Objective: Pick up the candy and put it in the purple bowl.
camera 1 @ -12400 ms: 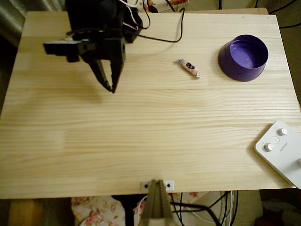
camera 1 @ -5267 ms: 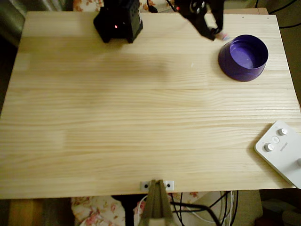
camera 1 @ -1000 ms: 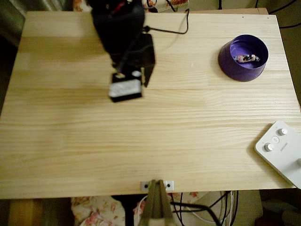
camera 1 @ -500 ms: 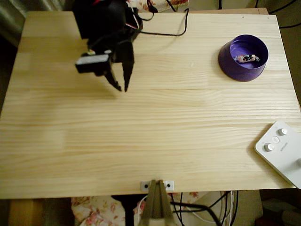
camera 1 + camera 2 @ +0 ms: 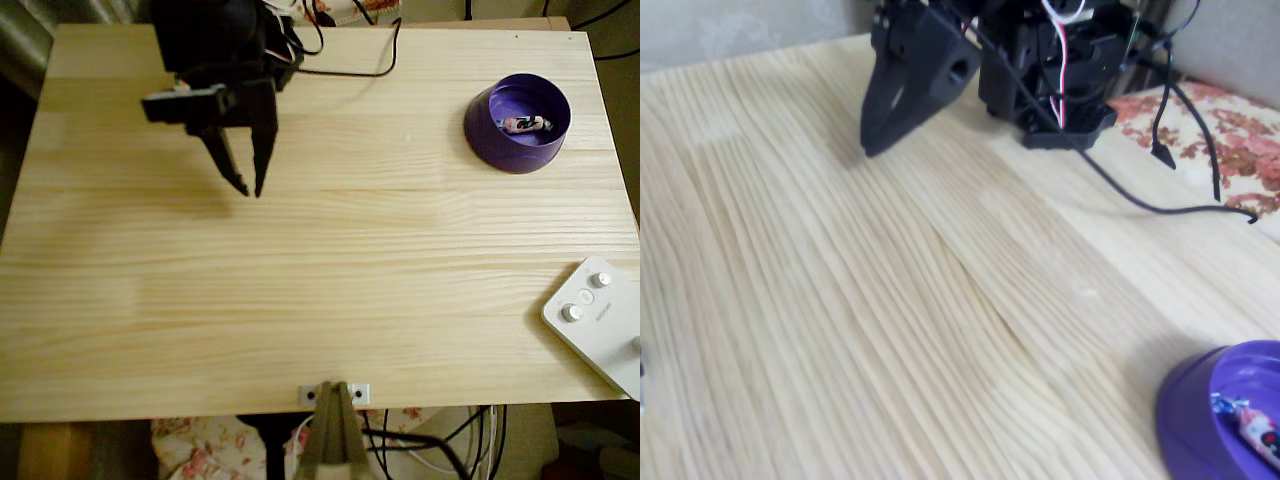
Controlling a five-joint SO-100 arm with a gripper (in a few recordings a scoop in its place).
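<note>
Overhead view, L to R: black claw point(image 5: 250, 188) over upper-left part of wooden table point(image 5: 320, 300), tips pointing down w/ a narrow gap between them, slightly spread, pinching nothing. Black cable point(image 5: 350, 70) runs just right of claw's arm. Purple bowl point(image 5: 490, 140) sits well apart, far right of claw; candy point(image 5: 524, 124) lies inside it. White box w/ knobs point(image 5: 598, 318) far right & below claw, at table edge

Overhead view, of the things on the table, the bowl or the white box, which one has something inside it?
The purple bowl at upper right: the candy lies inside it. The white box with knobs holds nothing.
</note>
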